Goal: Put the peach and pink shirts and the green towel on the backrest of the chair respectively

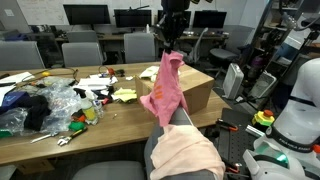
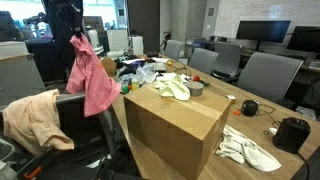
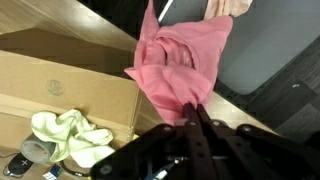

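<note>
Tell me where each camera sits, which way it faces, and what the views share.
Exterior view: behind the chair, facing across the table toward monitors; jaws at top, shut on the pink shirt; peach shirt below.
Exterior view: at the box end of the table, facing along its length, the chair at left; jaws at top left.
Wrist view: on the arm, looking down past the jaws at pink shirt, box, green towel.
Shared: the pink shirt in all three.

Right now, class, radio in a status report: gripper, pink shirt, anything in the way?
Gripper shut on pink shirt, hanging near backrest. Peach shirt already draped there. Green towel not yet hung.
</note>
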`<state>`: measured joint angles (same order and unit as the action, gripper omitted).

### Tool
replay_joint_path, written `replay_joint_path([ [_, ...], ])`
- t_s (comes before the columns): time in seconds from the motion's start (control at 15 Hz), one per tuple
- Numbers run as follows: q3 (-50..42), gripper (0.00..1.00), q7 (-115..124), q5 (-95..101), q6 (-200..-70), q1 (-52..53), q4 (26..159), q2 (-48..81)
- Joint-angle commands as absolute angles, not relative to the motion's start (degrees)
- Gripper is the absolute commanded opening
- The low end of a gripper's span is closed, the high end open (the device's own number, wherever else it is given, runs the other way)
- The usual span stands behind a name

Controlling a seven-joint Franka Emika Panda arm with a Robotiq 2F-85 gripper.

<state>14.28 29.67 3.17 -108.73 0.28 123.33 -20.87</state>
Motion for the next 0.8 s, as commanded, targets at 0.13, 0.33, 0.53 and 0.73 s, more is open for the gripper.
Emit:
replay_joint_path([
  [0.13, 16.2, 0.01, 30.5, 7.8, -102.7, 2.4, 113.9, -13.1],
  [0.33, 16.4, 0.01, 30.5, 9.2, -100.3, 3.7, 110.2, -9.3],
  [0.53, 16.3, 0.01, 30.9, 10.8, -98.0, 5.2, 105.8, -5.5],
  [0.73, 16.2, 0.01, 30.7, 11.6, -95.5, 7.0, 101.2, -2.4],
])
